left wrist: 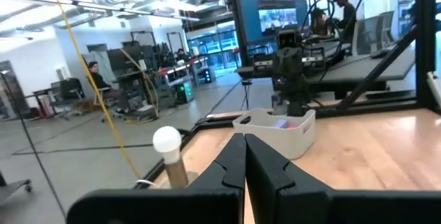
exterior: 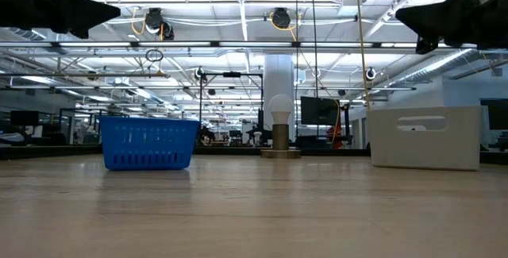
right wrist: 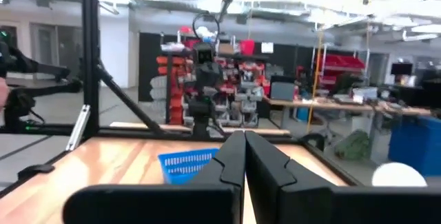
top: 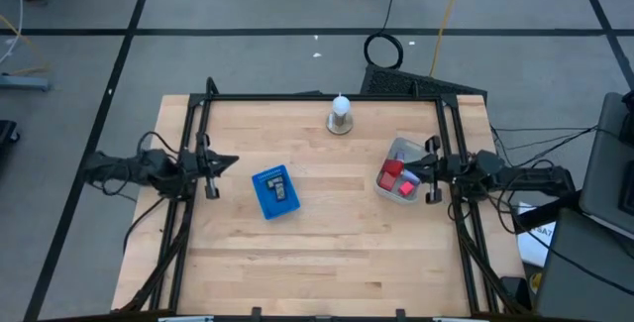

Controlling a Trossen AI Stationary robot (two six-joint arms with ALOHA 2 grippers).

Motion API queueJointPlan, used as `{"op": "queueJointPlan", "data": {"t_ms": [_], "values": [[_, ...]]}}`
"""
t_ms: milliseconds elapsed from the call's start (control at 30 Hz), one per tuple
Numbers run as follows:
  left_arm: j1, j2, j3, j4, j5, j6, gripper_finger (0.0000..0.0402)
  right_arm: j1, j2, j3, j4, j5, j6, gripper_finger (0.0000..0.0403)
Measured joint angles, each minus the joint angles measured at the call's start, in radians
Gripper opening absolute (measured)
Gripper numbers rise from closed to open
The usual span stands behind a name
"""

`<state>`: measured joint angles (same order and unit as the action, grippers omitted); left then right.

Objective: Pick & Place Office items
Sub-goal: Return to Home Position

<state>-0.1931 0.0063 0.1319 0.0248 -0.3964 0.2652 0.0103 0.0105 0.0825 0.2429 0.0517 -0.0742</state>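
Red blocks and a pink piece lie in the grey container on the table's right; the left wrist view shows that container too. One dark piece lies in the blue basket, left of the middle. My left gripper is shut and hangs in the air at the table's left edge, pointing toward the basket. My right gripper is shut and hovers over the container's right rim. The wrist views show the shut fingers of the left gripper and of the right gripper.
A white bulb on a round metal base stands near the table's far edge, in the middle. A black frame runs along the far edge and both sides. Bare wood covers the near half. People sit in the room beyond.
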Motion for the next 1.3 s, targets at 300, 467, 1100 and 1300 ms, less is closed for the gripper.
{"op": "queueJointPlan", "data": {"t_ms": [300,467,1100,1300], "values": [[0.201,0.000,0.100,-0.142,0.236,-0.047,0.0001,-0.037,0.001,0.051,-0.132,0.006,0.044,0.0000],[0.221,0.000,0.052,-0.099,0.323,-0.025,0.0001,-0.037,0.000,0.028,-0.127,0.049,0.071,0.0000],[0.220,0.000,-0.093,-0.047,0.353,-0.109,0.0000,-0.037,0.000,-0.065,-0.061,0.078,0.104,0.0000],[0.220,0.000,-0.116,0.000,0.386,-0.109,0.0000,-0.037,0.000,-0.066,-0.065,0.077,0.095,0.0000]]}}
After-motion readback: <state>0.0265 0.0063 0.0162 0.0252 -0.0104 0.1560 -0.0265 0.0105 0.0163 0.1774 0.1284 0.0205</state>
